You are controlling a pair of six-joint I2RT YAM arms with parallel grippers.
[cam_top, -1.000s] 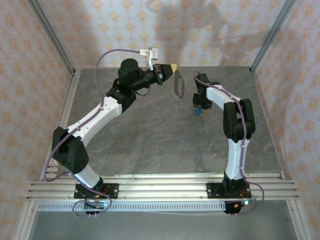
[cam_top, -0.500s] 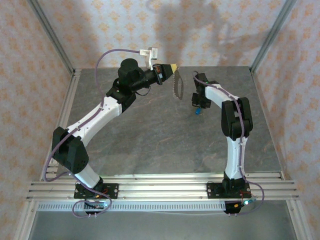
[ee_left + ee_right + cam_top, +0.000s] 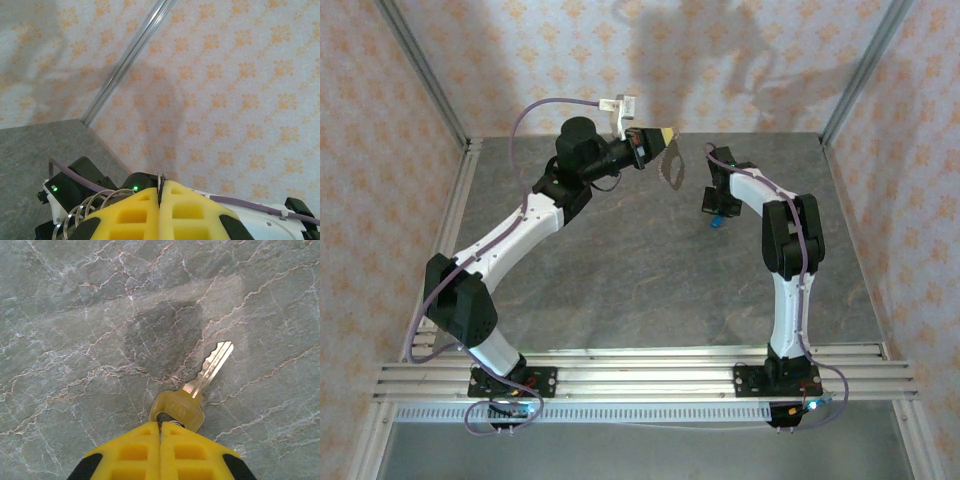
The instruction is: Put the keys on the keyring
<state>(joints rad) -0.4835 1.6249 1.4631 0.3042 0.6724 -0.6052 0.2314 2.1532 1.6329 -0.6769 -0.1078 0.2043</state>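
My left gripper [image 3: 666,134] is raised near the back wall, shut on the keyring [image 3: 671,170], a thin loop that hangs below its fingers. In the left wrist view the ring's thin edge [image 3: 161,179] sticks up between the closed yellow pads, and wire coils [image 3: 85,210] show at the lower left. My right gripper [image 3: 714,208] points down at the table, with a small blue speck of the key [image 3: 717,224] just below it. In the right wrist view the gripper [image 3: 160,426] is shut on the rim of the key [image 3: 180,407], whose head looks yellowish there. The toothed metal shaft points up and to the right.
The grey marbled tabletop [image 3: 620,280] is bounded by patterned walls and metal corner posts [image 3: 850,80]. The right arm's elbow [image 3: 795,240] stands right of the key. An aluminium rail [image 3: 640,375] runs along the near edge.
My right gripper has closed onto the key's head and shifted slightly left. The keyring under my left gripper has swung and now looks shorter.
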